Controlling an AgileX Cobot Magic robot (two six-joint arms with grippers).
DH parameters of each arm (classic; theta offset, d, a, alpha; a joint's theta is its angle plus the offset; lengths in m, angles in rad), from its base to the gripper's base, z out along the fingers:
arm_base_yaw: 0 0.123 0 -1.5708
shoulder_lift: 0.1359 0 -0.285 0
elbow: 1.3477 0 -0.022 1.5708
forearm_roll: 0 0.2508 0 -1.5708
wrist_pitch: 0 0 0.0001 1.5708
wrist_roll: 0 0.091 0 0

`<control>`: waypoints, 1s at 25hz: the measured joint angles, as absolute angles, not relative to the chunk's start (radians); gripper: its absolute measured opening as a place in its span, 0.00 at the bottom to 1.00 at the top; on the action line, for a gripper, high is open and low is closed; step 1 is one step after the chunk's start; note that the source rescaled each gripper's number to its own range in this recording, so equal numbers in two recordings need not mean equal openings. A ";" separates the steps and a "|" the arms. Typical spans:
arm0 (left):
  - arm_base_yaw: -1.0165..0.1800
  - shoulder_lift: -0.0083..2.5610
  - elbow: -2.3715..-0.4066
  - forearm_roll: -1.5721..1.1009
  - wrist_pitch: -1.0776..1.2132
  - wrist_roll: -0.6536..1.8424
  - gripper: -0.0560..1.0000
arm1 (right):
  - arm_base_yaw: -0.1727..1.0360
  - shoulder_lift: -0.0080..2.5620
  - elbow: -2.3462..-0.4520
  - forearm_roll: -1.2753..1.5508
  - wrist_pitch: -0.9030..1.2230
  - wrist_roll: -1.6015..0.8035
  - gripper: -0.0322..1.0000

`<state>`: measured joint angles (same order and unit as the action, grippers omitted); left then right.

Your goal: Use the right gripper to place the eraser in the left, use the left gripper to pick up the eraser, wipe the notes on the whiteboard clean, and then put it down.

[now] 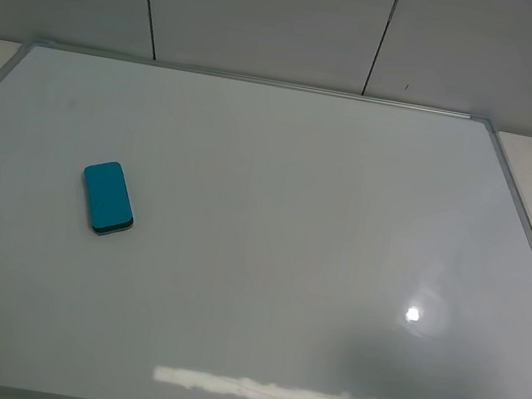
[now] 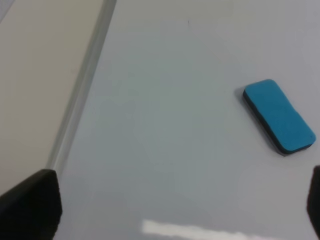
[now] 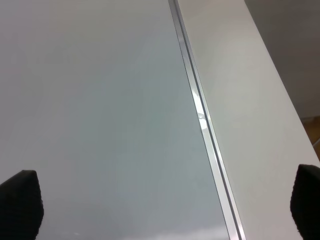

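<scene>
eraser (image 1: 107,197) lying on whiteboard (image 1: 276,201), toward its left side, apart from frame

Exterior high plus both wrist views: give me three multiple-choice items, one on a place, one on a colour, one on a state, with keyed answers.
1. Where does the teal-blue rounded-rectangle eraser lie on the glossy white silver-framed whiteboard?
A. left part
B. right part
C. off the board

2. What colour is the eraser's top face?
A. red
B. teal-blue
C. yellow

3. How do the left hand and the right hand stand?
A. both shut on the eraser
B. left shut, right open
C. both open and empty

Answers:
1 A, the exterior high view shows it flat on the board's left part.
2 B, teal-blue over a thin dark underside in the left wrist view.
3 C, each wrist view shows black fingertips far apart with only board between them.
</scene>
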<state>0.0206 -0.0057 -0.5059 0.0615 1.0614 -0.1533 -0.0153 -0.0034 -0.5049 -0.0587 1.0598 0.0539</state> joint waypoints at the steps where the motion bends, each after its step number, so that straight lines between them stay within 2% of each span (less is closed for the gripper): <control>1: 0.021 -0.006 -0.506 0.061 1.061 -0.153 1.00 | -0.015 -0.003 -0.505 -0.059 1.060 0.054 1.00; 25: 0.021 -0.006 -0.506 0.061 1.061 -0.153 1.00 | -0.015 -0.003 -0.505 -0.059 1.060 0.054 1.00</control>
